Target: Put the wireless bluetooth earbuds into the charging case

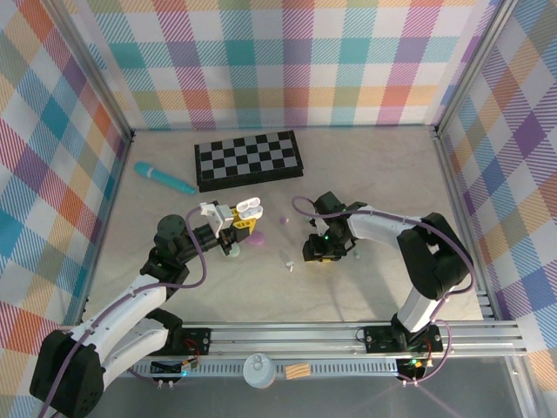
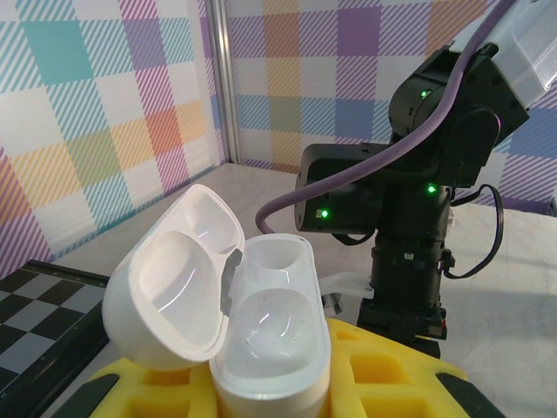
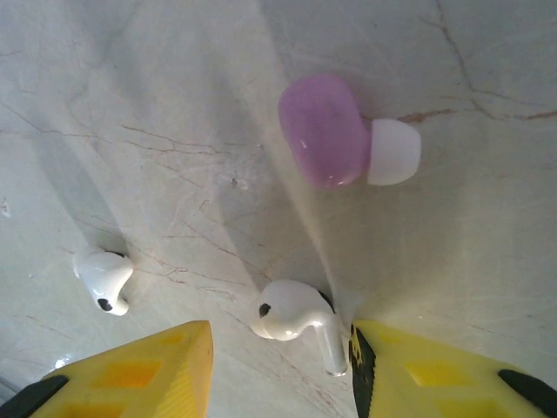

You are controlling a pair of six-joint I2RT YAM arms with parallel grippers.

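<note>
White charging case (image 2: 261, 335), lid open and both wells empty, sits clamped in the left gripper (image 1: 231, 223). The right gripper (image 3: 283, 370) has its fingers apart, straddling a white earbud (image 3: 291, 313) on the table (image 3: 174, 87); nothing is inserted yet.

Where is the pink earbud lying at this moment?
In the right wrist view the pink earbud lies on the table, upper right, just beyond the white earbud that sits between the fingers of the right gripper.
</note>
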